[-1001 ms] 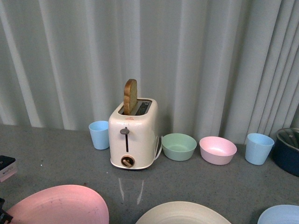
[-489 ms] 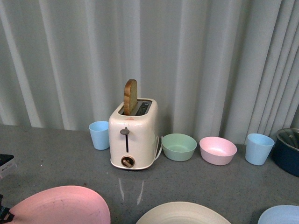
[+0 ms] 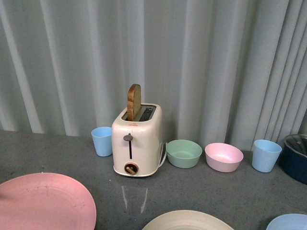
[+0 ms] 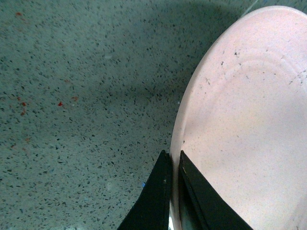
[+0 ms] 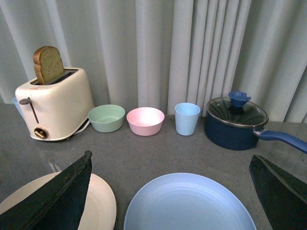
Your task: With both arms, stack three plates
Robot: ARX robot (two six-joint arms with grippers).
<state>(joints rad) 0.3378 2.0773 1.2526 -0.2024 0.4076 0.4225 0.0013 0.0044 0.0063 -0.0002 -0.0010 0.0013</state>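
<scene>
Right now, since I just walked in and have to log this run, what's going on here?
The robot is working on stacking plates. Its left gripper is shut on the rim of the pink plate, at the left of the counter. The right gripper is open wide, facing the light blue plate and gripping nothing. The cream plate lies between the other two. No plate is stacked yet.

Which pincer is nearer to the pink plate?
Left. The left pincer grips the pink plate at its rim; the right pincer hangs open by the light blue plate.
</scene>
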